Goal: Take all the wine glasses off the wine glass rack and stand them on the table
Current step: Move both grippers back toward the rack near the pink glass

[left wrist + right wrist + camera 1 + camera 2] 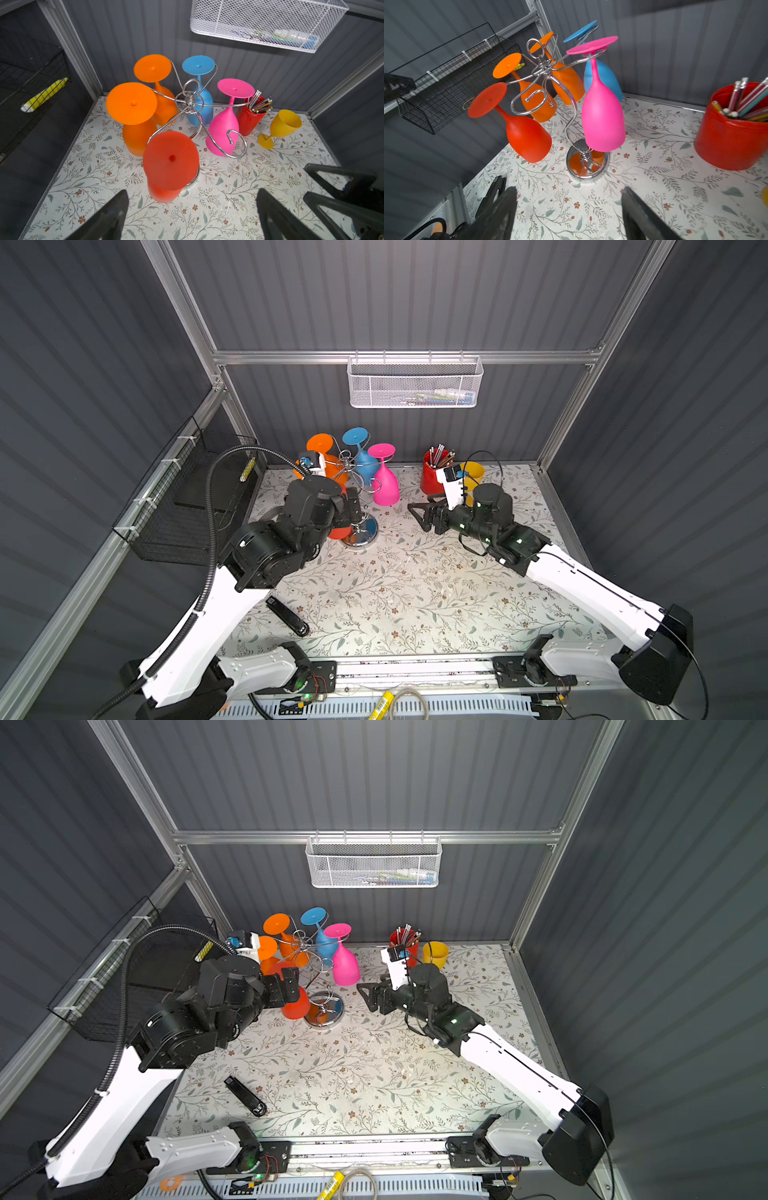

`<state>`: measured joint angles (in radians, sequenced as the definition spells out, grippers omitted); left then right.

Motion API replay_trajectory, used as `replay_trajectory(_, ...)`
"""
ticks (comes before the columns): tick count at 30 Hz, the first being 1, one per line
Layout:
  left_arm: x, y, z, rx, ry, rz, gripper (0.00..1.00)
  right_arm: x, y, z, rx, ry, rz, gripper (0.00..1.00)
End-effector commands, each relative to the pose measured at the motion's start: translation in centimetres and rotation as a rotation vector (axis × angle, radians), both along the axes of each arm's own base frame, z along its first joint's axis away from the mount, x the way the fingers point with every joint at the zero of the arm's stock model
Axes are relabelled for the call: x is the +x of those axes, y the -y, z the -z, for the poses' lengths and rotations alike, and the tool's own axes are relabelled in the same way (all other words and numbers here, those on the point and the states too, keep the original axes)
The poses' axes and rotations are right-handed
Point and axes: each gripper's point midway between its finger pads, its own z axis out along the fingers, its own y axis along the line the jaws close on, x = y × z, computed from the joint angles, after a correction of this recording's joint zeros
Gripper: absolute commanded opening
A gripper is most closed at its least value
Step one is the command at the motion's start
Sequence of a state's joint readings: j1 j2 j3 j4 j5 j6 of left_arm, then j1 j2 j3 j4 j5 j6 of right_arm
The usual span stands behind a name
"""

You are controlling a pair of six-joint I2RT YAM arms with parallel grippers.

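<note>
The left hand (pixel 191 207), fingers spread wide and empty, faces the red wine glass (pixel 296 1004) — hung upside down at about 7 o'clock of the wine glass rack (pixel 325 1009) in a top view, foot caught over a wire scroll. The rack stands toward the table's (pixel 228 207) 11 o'clock. The right hand (pixel 569 199), also open, hovers at the rack's 3 o'clock. The glass looks like matte plastic — probably light, stiff, not slippery. The bowl offers the broadest hold, the stem the surest. It likely must slide outward along the scroll, and the slim rack may tip.
</note>
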<state>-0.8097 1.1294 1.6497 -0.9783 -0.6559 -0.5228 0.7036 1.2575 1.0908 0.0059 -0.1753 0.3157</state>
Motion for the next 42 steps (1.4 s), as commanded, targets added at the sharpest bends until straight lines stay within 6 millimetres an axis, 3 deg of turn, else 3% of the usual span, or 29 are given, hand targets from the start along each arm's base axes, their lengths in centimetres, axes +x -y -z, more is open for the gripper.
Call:
replay_trajectory(1, -0.5, -1.0, 1.0, -0.062, -0.025, -0.054, 0.95, -0.7, -1.0, -0.9, 0.051, 0.021, -0.036, 0.79)
replay_trajectory(7, -0.2, 1.4, 2.7, -0.174, -0.067, 0.004, 0.94, -1.3, -1.4, -0.7, 0.076, 0.024, -0.071, 0.79)
replay_trajectory(11, 0.7, 2.2, 2.7, -0.214, -0.077, 0.023, 0.94, -1.4, -1.6, -0.3, 0.079, 0.023, -0.084, 0.79)
replay_trajectory(18, 3.1, 0.6, 3.4, -0.305, -0.122, 0.011, 0.91, -1.4, -1.8, -0.2, 0.071, 0.035, -0.093, 0.79)
replay_trajectory(23, 4.0, -0.1, 3.3, -0.351, -0.132, 0.011, 0.88, -1.4, -1.9, 0.0, 0.065, 0.035, -0.096, 0.79)
replay_trajectory(37, 6.1, -2.5, 5.5, -0.440, -0.182, -0.041, 0.79, -1.3, -1.9, 0.3, 0.061, 0.028, -0.092, 0.79)
replay_trajectory(41, 6.7, -2.4, 5.5, -0.471, -0.185, -0.030, 0.78, -1.3, -1.9, 0.5, 0.059, 0.027, -0.092, 0.79)
replay_trajectory(42, 6.9, -2.4, 6.6, -0.474, -0.206, -0.032, 0.77, -1.2, -1.8, 0.5, 0.058, 0.027, -0.091, 0.79)
